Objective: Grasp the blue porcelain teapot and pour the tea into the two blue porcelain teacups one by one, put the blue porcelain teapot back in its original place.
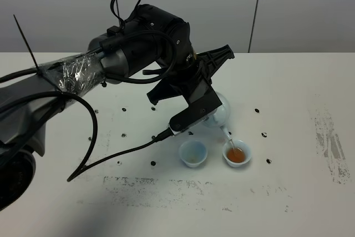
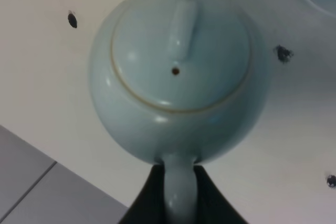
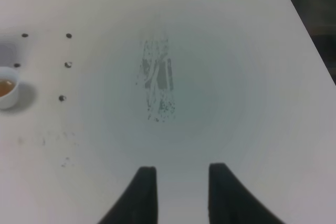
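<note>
The blue porcelain teapot [image 1: 222, 110] hangs tilted above the table, spout down over the right teacup [image 1: 237, 154], which holds amber tea. A thin stream runs from the spout into it. The left teacup [image 1: 193, 153] stands beside it and looks empty of amber tea. My left gripper [image 1: 206, 109] is shut on the teapot's loop handle; in the left wrist view the teapot [image 2: 178, 72] fills the frame, with the gripper [image 2: 178, 203] clamped on the handle. My right gripper [image 3: 182, 192] is open and empty over bare table, with the tea-filled cup [image 3: 6, 90] far off to one side.
Small black marks [image 1: 264, 135] dot the white table around the cups. Scuffed patches lie at the front [image 1: 166, 184] and at the right [image 1: 330, 137]. A black cable [image 1: 111, 156] droops from the left arm onto the table. The table's right edge [image 3: 310, 30] shows in the right wrist view.
</note>
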`<state>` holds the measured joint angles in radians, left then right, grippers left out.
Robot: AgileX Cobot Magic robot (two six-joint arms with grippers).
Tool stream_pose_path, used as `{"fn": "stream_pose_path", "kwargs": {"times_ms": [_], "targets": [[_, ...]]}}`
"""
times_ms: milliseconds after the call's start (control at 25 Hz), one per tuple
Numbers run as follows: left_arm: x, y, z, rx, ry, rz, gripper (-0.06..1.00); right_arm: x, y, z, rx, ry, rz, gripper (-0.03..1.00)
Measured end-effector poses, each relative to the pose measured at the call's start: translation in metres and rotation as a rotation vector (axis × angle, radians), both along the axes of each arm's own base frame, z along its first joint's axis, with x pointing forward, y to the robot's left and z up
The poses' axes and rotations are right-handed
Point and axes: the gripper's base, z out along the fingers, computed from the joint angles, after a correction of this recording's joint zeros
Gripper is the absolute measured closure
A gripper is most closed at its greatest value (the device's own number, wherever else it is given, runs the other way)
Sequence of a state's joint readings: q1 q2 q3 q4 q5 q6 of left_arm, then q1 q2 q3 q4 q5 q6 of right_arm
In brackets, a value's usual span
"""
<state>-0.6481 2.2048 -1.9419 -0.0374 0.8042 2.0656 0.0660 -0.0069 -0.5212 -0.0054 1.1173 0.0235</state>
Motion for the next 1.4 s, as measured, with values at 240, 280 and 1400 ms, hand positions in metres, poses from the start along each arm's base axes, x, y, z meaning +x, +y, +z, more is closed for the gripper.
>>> {"fn": "stream_pose_path", "kwargs": {"times_ms": [240, 280, 1400], "targets": [[-0.002, -0.001, 0.004, 0.018, -0.024, -0.012, 0.87, 0.0, 0.0, 0.0, 0.004, 0.0, 0.004, 0.74], [-0.001, 0.0, 0.004, 0.024, -0.028, -0.012, 0.87, 0.0, 0.0, 0.0, 0.004, 0.0, 0.004, 0.74], [-0.003, 0.0, 0.011, 0.006, -0.031, 0.009, 0.87, 0.0, 0.0, 0.0, 0.004, 0.0, 0.004, 0.74]]}}
